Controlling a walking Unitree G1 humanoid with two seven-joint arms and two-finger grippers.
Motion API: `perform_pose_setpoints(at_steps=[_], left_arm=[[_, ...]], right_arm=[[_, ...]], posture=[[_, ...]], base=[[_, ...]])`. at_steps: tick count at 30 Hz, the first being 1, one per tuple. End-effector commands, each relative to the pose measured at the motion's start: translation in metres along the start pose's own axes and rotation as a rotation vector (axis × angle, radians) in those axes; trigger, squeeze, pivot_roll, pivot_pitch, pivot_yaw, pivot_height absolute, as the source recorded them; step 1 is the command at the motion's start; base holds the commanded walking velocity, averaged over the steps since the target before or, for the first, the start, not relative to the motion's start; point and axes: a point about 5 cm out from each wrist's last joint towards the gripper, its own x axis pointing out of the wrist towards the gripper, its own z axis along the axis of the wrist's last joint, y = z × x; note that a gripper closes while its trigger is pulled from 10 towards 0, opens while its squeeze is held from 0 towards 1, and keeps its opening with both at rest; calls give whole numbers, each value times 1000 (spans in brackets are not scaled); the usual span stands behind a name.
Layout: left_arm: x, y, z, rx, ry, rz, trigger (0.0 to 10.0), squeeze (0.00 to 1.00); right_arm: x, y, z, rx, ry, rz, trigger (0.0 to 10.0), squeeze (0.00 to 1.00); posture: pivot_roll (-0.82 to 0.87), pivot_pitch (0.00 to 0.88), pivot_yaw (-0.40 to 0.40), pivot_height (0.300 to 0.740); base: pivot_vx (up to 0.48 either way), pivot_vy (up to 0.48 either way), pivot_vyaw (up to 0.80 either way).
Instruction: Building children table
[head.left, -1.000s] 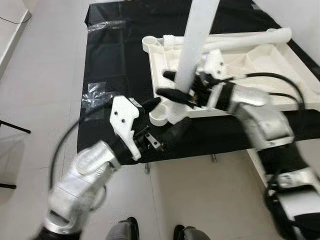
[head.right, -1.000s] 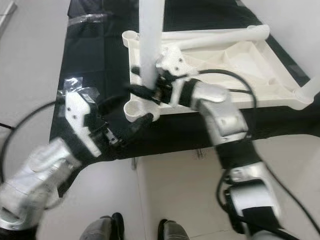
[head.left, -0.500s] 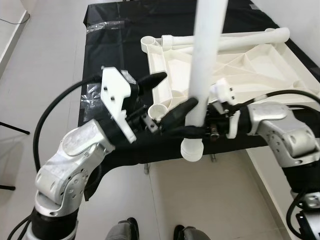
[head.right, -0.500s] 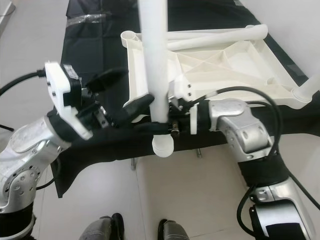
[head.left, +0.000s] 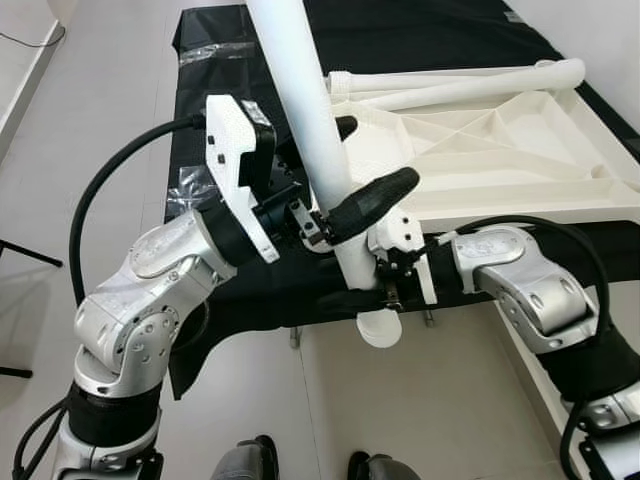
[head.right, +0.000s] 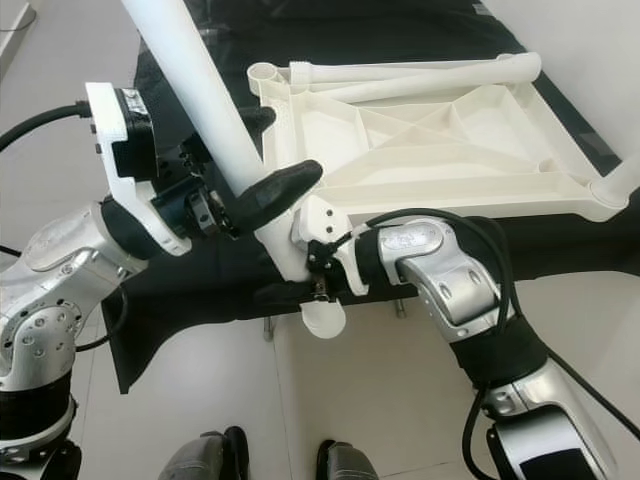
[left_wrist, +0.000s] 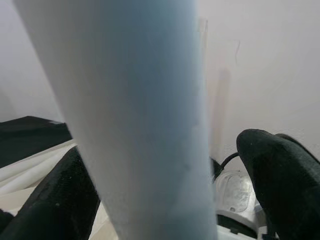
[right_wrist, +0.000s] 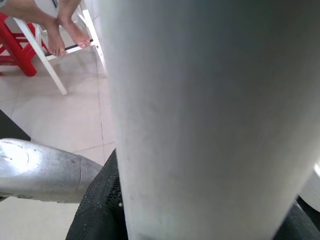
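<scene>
A long white table leg (head.left: 300, 90) is held in the air in front of me, leaning with its top toward my left. My left gripper (head.left: 365, 158) is open around the leg's middle, one black finger (head.left: 375, 195) in front of it and one behind. My right gripper (head.left: 368, 290) is shut on the leg just above its open lower end (head.left: 380, 327). The white tabletop (head.left: 500, 150) lies upside down on the black-covered table (head.left: 240, 110), its ribs facing up. A second white leg (head.left: 460, 85) lies along its far edge.
Crumpled clear plastic (head.left: 190, 190) lies on the black cloth at the left. Pale tiled floor (head.left: 90, 150) surrounds the table, and my feet (head.left: 260, 462) stand at its near edge. In the right wrist view a person's bare feet (right_wrist: 65, 25) rest by a red stool (right_wrist: 15, 45).
The leg has tipped from upright to leaning left and come off the tabletop's near corner toward me. My left gripper rose and came around its middle, still open. My right gripper stayed on it.
</scene>
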Motion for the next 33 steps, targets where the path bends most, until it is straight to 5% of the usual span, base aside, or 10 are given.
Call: perform_pose_setpoints(at_steps=[1, 2, 31, 32, 33], left_arm=[[-1, 2, -3, -1, 17, 24, 10000, 0], [-1, 5, -2, -7, 9, 43, 0, 0], [0, 17, 4, -67, -32, 69, 0, 0], [1, 17, 5, -68, -30, 51, 0, 0], [1, 17, 5, -68, -30, 51, 0, 0]], right_arm=[[2, 4, 1, -16, 16, 11, 10000, 0], [2, 3, -1, -11, 25, -5, 10000, 0], [9, -4, -15, -24, 78, -107, 10000, 0], [11, -3, -15, -22, 73, -100, 10000, 1000], [11, -3, -15, -22, 73, -100, 10000, 1000]], posture=[[3, 194, -27, 740], [5, 193, -28, 740], [0, 183, -29, 740], [1, 182, -27, 740], [1, 182, -27, 740]], base=[[0, 0, 0], [0, 0, 0], [0, 0, 0], [0, 0, 0], [0, 0, 0]])
